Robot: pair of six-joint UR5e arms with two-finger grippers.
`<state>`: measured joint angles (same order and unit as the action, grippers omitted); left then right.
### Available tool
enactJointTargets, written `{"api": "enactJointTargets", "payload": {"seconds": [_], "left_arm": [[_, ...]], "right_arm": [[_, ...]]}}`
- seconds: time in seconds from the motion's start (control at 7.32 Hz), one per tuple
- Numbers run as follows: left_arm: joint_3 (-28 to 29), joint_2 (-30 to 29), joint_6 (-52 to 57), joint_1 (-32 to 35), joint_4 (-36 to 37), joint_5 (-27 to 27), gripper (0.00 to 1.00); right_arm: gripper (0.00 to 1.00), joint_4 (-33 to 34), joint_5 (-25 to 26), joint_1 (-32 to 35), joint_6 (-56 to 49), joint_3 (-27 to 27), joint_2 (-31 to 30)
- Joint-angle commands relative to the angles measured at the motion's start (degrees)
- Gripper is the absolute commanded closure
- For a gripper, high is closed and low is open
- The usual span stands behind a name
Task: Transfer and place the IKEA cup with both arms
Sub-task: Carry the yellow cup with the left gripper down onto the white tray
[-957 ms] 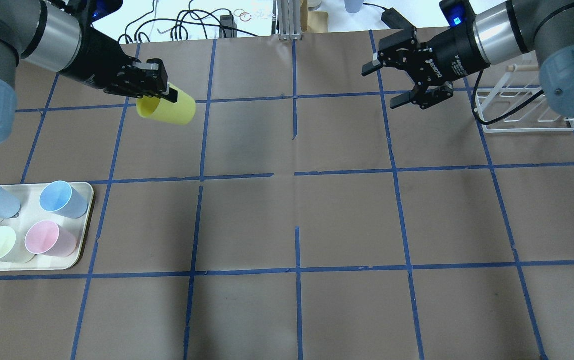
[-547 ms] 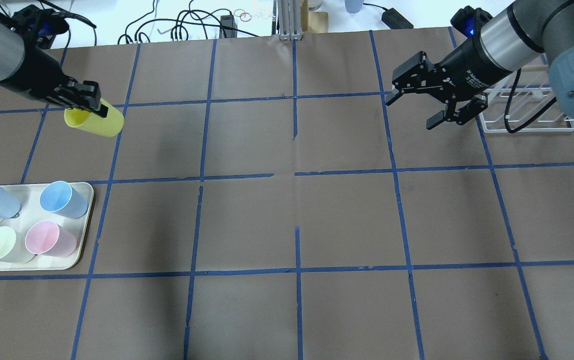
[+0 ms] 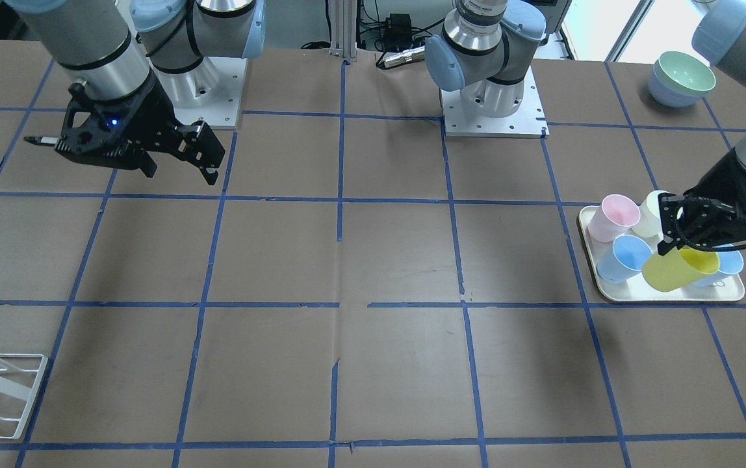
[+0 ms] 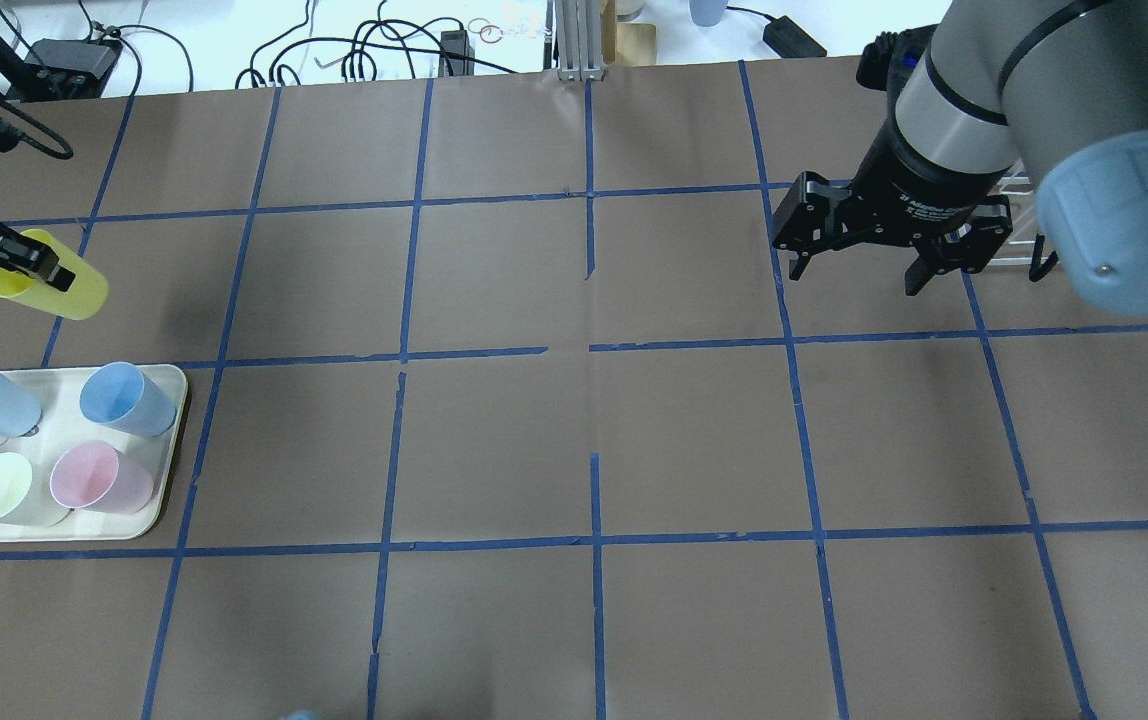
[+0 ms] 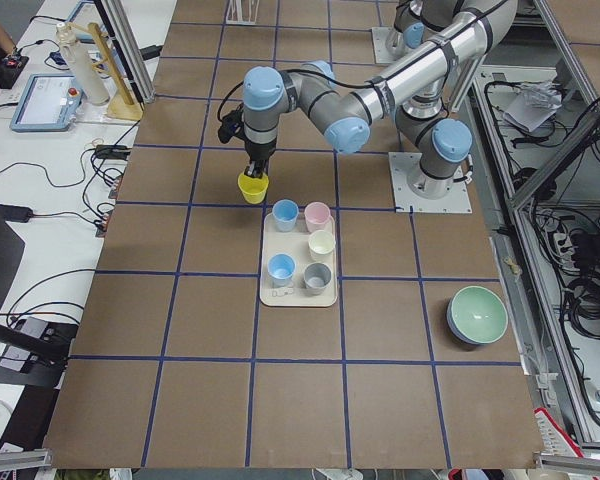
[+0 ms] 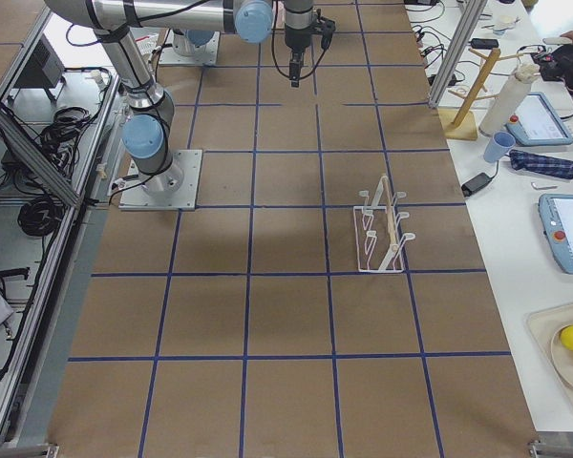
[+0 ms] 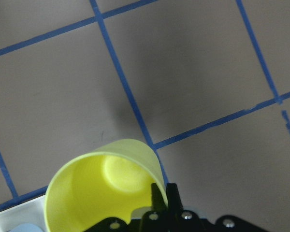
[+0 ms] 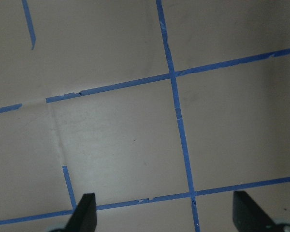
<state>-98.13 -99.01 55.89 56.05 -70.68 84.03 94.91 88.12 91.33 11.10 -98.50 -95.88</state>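
Carries the yellow cup [image 4: 84, 297] far to the left of its place a second ago, out near the table's left edge. Points the right gripper [image 4: 859, 272] downward now, not sideways. Holds the cup aloft and tilted, clamped at the rim by the left gripper [image 4: 46, 273], probably to set it down on the tray. Keeps the right gripper spread wide, empty, well apart. Appears over the tray [image 3: 672, 298] from the front, yet lies beyond it from overhead. Reveals a finger inside the rim only through the left wrist view.
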Motion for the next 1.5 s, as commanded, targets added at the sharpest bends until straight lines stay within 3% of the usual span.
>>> {"api": "enactJointTargets", "payload": {"seconds": [0.0, 0.41, 1.09, 1.37], "left_arm": [[-1.1, -2.1, 3.7, -2.1, 1.2, 5.7, 1.00], [-2.5, -4.7, 3.0, -3.6, 1.2, 8.9, 1.00], [-5.3, -8.7, 0.6, -4.0, 2.9, 9.6, 1.00], [-5.1, -8.8, 0.3, -4.0, 3.2, 13.3, 1.00]], "right_arm": [[0.00, -0.9, 1.9, -0.4, -0.6, -0.6, -1.9], [0.00, -3.1, 1.8, -0.8, -0.6, -0.9, -1.9], [0.00, -3.5, 1.5, -0.8, -0.6, -0.8, -1.9], [0.00, -3.7, 1.7, -0.9, -0.6, -0.8, -1.9]]}}
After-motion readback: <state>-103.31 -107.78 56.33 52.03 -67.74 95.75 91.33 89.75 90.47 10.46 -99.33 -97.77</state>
